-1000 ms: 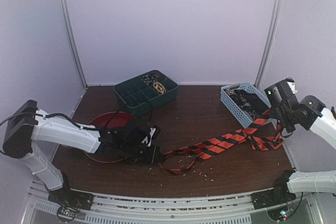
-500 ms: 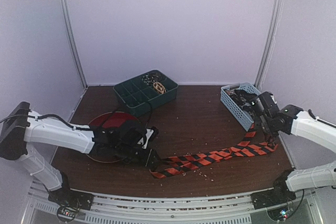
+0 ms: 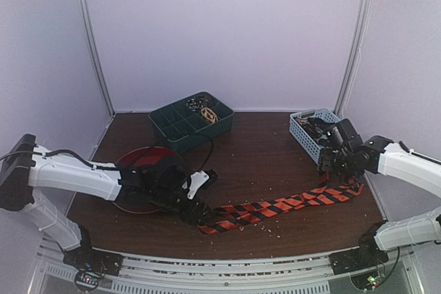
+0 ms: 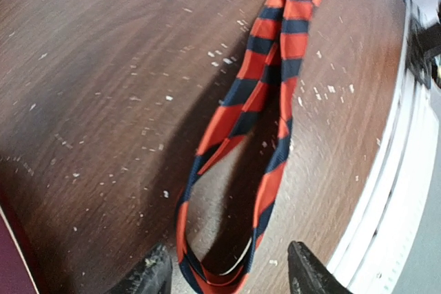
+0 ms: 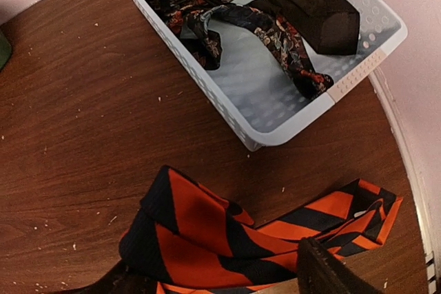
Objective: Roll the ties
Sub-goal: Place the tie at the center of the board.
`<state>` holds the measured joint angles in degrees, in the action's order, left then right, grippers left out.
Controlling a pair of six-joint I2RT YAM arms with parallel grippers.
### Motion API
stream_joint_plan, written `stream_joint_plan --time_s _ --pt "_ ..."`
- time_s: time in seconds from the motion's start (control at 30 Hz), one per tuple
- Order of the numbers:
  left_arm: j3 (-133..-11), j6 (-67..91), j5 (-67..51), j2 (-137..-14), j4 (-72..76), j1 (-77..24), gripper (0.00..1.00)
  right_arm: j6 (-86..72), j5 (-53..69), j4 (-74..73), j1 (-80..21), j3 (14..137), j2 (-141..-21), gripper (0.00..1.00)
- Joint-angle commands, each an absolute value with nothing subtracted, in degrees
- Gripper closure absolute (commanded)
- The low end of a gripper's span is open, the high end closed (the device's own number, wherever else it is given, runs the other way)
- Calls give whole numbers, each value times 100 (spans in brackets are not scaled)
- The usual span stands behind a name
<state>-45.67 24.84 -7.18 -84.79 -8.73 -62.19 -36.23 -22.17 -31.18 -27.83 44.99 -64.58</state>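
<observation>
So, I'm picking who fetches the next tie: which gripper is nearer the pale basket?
Right. The right gripper sits just beside the pale basket, over the striped tie; the left gripper is across the table, at the tie's other end.

Orange-black striped tie (image 3: 275, 206) unrolled, doubled, flat on table (image 3: 262, 149); dark patterned ties (image 5: 272, 36) heaped in basket (image 5: 303, 120).

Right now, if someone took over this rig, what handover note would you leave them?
Left hand: open, fingers either side of the looped end of the striped tie, not gripping.
Right hand: open over its other, bunched end beside the basket.
Striped tie lies doubled and unrolled across the table front.
Other ties lie loose in the basket.
Green tray holds small coils, maybe rolled ties; too small to tell.
Left: roll the striped tie, then the basket's.
</observation>
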Motion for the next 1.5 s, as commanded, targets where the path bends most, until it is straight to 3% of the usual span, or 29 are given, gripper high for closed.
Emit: stream_joint_plan --time_s 0.0,0.13,0.3,0.7,0.8,1.0,1.07,1.27,1.47 --pt "-5127 1552 -1066 -8822 -1064 -6205 41 -4398 -2175 -3503 -2677 4657 -6277 27" --pt "-5339 1042 -1251 -9073 -1023 -6205 43 -4963 -2441 -3953 -2543 4871 -6136 24" --pt "-5651 403 -1921 -9410 -1579 -6205 48 -5150 -1694 -3982 -2539 5087 -5996 13" --pt "-5556 114 -2138 -9409 -1615 -6205 50 -4586 -1520 -5221 -2540 4688 -6557 25" --pt "-5384 -237 -2507 -9409 -1485 -6221 51 -4369 -1261 -5673 -2546 4794 -6910 18" --pt "-5551 -771 -2114 -9549 -1650 -6223 50 -4059 -1092 -5823 -2562 5067 -6815 1" --pt "-5611 -901 -2116 -9644 -1726 -6223 49 -3921 -603 -5558 -2549 4996 -6730 0" --pt "-5686 -1036 -2019 -9881 -1853 -6223 49 -4417 -1088 -4773 -2142 4752 -6443 8" --pt "-5742 -1024 -1543 -9998 -1780 -6222 49 -4824 -1751 -3654 -1192 4007 -6066 34"
